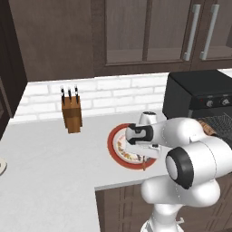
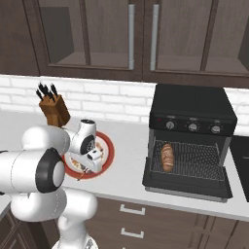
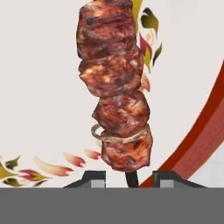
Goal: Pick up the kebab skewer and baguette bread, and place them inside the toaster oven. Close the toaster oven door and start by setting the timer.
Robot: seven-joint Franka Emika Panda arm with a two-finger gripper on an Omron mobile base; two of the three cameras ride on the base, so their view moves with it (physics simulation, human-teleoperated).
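Observation:
The kebab skewer (image 3: 116,87), a stick of reddish-brown meat chunks, lies on a white plate with a red rim (image 1: 111,146) (image 2: 110,146). My gripper (image 3: 129,179) points down over the plate's front edge (image 1: 144,159) (image 2: 86,168). Its fingertips (image 3: 94,178) are drawn in on both sides of the skewer's lowest chunk and bare stick end. The baguette bread (image 2: 167,156) lies on the wire rack inside the black toaster oven (image 2: 192,104) (image 1: 199,86), at the rack's left. The toaster oven door (image 2: 185,187) hangs open, folded flat toward the counter's front.
A wooden knife block (image 1: 71,113) (image 2: 52,109) stands by the brick wall to the plate's left. Three knobs (image 2: 193,127) line the oven's front above the opening. Dark wall cabinets hang overhead. The counter's front edge runs just below the plate.

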